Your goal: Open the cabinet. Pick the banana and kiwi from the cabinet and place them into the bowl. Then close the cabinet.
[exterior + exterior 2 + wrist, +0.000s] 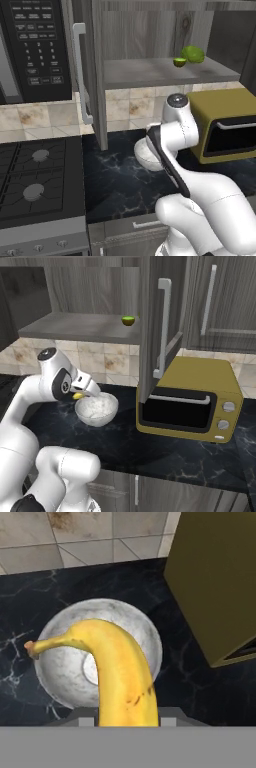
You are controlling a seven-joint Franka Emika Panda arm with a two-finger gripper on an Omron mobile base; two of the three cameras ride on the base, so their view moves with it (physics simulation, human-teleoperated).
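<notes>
The gripper (79, 396) is clamped on the banana (117, 672), holding it right above the white marbled bowl (60, 662) on the black counter (165, 451). The kiwi (128, 320) lies on the open cabinet's shelf (75, 328) above the bowl, beside a green lumpy fruit (193, 54).

My banana (117, 672) hangs over the bowl (60, 662), yellow and curved, its brown stem tip pointing out across the rim. The bowl (96, 409) is round, white with grey speckling, upright on the black marble counter, with nothing in it. My cabinet (92, 75) stands open, both wood-grain doors swung outward. On its grey shelf the kiwi (128, 320) rests, green flesh showing, near the shelf's front edge.
</notes>
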